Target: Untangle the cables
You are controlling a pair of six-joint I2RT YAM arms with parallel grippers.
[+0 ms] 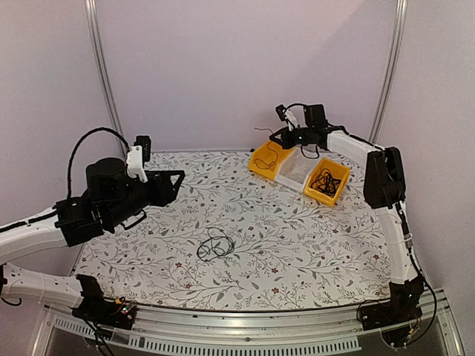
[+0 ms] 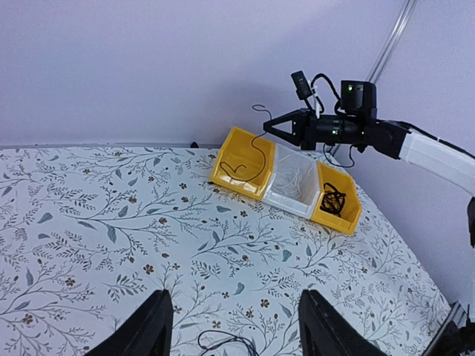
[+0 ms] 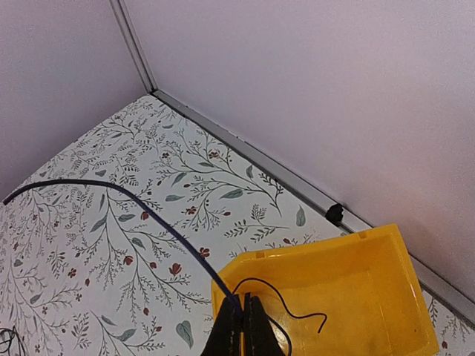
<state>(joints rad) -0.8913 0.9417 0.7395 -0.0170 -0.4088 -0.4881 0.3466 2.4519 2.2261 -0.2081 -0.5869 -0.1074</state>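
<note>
The right gripper (image 1: 276, 138) sits in the upper right of the top view, above the row of bins, its fingers pinched tight on one thin black cable (image 2: 263, 156). From the pinch this held cable hangs almost straight down, and its lower end curls inside the yellow bin (image 1: 261, 165) at the left end of the row. A short tail also arcs away from the fingers toward the upper left of the right wrist view. Release looks like the step in hand, since the cable's long axis is already close to vertical over that bin.

The white bin (image 1: 295, 170) is beside it, then a second yellow bin (image 1: 338, 178) with a dark bundle inside, probably more cables, though it is too small to be sure.

A tangled clump (image 1: 215, 243) lies on the table (image 1: 312, 252) in the lower centre. It is down and to the right of the left gripper (image 1: 172, 185), whose fingers are partly open with nothing between them. The left arm is clearly the nearer one.
</note>
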